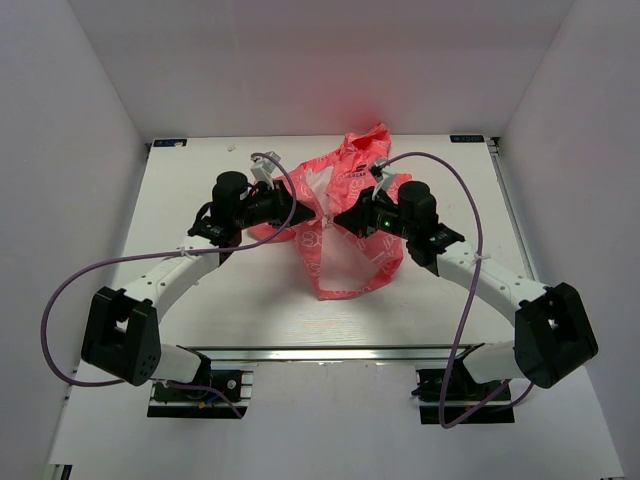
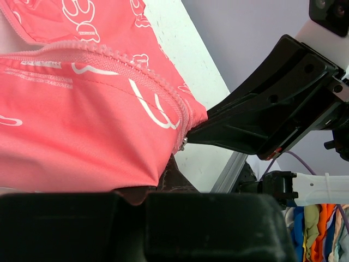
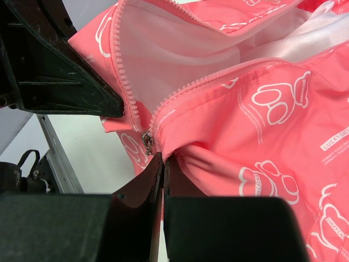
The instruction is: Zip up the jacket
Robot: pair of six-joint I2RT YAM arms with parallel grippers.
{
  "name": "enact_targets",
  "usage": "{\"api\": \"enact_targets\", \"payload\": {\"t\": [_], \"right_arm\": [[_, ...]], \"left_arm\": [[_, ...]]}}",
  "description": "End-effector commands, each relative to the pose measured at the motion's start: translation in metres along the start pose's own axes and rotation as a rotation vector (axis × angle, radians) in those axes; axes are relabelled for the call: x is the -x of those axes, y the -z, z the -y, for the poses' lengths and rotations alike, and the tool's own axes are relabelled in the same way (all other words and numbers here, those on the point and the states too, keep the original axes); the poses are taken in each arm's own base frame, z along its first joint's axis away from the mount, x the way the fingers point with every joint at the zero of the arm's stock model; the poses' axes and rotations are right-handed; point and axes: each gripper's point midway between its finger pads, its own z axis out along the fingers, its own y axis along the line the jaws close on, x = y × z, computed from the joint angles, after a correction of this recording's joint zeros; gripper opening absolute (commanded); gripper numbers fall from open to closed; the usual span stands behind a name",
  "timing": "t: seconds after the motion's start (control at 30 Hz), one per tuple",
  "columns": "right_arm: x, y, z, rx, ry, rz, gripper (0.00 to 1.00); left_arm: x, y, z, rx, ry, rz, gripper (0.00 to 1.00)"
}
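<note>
Centre frame: jacket (image 1: pixel 350 185) on tabletop (image 1: pixel 230 290), front unzipped. Left gripper (image 2: pixel 163 183) and right gripper (image 3: pixel 162 161) each pinch the hem either side of the zipper slider (image 3: pixel 146 140), probably to tension the zipper base.

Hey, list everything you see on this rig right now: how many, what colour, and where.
jacket: one, coral pink with white print and white lining, mid-table, front mostly unzipped
zipper slider: one, metal, at the zipper's bottom end
table: one, white, under everything
cables: two, purple, looping off the arms
left claw: one, black, shut on the jacket beside the slider
right claw: one, black, shut on the jacket just below the slider
</note>
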Motion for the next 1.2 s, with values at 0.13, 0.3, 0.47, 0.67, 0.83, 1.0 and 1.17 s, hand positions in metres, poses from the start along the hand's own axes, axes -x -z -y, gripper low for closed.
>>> {"api": "enact_targets", "payload": {"t": [0.13,0.3,0.47,0.67,0.83,1.0,1.17], "right_arm": [[0.017,0.005,-0.022,0.073,0.062,0.054,0.0],[0.019,0.007,-0.024,0.071,0.06,0.066,0.0],[0.023,0.007,-0.024,0.063,0.037,0.089,0.0],[0.029,0.006,-0.026,0.068,0.028,0.099,0.0],[0.026,0.0,-0.029,0.094,0.016,0.065,0.0],[0.025,-0.001,-0.032,0.104,0.032,0.019,0.0],[0.027,0.001,-0.036,0.118,0.045,0.016,0.0]], "left_arm": [[0.012,0.007,0.015,-0.026,-0.031,0.054,0.0],[0.01,0.007,0.014,-0.03,-0.026,0.051,0.0],[0.008,0.009,0.021,-0.065,-0.039,0.049,0.0],[0.003,0.012,0.023,-0.085,-0.046,0.043,0.0],[0.002,0.013,0.029,-0.12,-0.064,0.043,0.0],[-0.002,0.014,0.03,-0.137,-0.088,0.028,0.0],[-0.006,0.012,0.027,-0.134,-0.137,-0.016,0.0]]}}
